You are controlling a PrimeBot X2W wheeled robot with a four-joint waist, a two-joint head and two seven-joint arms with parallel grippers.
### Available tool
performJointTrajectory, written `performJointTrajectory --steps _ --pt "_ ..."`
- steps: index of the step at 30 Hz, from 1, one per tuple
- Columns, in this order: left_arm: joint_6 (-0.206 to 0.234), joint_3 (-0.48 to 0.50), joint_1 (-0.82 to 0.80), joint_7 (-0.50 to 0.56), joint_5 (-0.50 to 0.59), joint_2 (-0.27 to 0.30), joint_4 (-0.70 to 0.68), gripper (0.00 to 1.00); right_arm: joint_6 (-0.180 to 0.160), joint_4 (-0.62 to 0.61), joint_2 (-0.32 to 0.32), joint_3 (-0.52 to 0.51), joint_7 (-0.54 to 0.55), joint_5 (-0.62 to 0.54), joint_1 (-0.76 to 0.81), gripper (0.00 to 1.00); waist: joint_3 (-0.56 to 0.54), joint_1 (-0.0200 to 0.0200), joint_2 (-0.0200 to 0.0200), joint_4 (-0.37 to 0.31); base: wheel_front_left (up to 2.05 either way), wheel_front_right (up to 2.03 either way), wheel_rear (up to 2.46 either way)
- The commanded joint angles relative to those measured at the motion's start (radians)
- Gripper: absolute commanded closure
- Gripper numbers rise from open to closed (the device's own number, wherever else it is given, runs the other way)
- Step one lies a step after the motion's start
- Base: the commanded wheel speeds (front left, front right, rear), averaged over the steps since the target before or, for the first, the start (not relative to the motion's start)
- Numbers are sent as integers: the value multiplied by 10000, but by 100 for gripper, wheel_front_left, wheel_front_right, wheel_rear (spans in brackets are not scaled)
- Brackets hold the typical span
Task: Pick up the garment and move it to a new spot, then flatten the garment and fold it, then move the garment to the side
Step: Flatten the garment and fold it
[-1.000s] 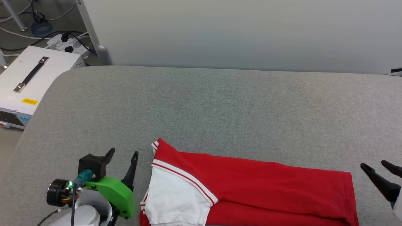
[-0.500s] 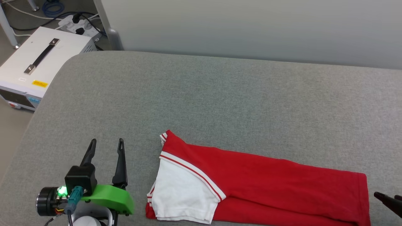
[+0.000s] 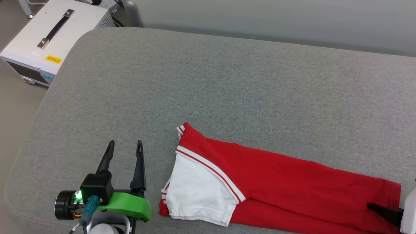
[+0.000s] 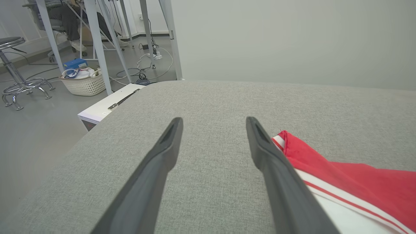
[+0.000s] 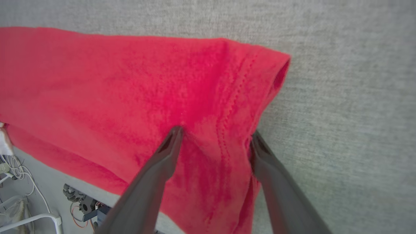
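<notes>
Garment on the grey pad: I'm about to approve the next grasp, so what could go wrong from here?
The right gripper straddles the hem of the garment, open; closing may pinch one layer only and undo the fold. The left gripper stands open beside the white sleeve, apart from it; closing there catches nothing.

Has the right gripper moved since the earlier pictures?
Yes. In the head view the right gripper stood right of the garment, past its hem; now it reaches leftward over that hem.
</notes>
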Motion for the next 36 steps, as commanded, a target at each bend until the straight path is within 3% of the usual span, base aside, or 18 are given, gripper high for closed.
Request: performJointTrajectory --steps 1,8,9,10,11,20,36 --pt "-181 117 145 -58 232 -225 83 0 2 183 282 430 66 128 -34 0 48 0 0 67 0 0 0" --pt "-808 553 230 -58 923 -926 338 0 2 392 264 1187 -139 154 -98 0 -46 0 0 39 0 0 0" --pt "-888 639 248 -58 1008 -1007 366 0 2 413 187 1297 -257 61 -120 49 -62 0 0 24 0 0 0" --pt "-946 713 268 -58 1074 -1064 385 0 2 465 156 1344 -380 22 -139 85 -85 0 0 4 0 0 0" --pt "-1020 796 294 -58 1153 -1125 411 0 2 528 122 1404 -481 33 -154 100 -105 0 0 -14 0 0 0" --pt "-1407 1280 582 -59 1676 -1482 525 0 2 936 -369 1275 -1480 320 -379 100 -517 0 0 -230 0 0 0" --pt "-1824 1684 1049 -59 2135 -1734 568 0 2 2288 -1882 116 -2409 132 176 100 -1175 0 0 -444 0 0 0"
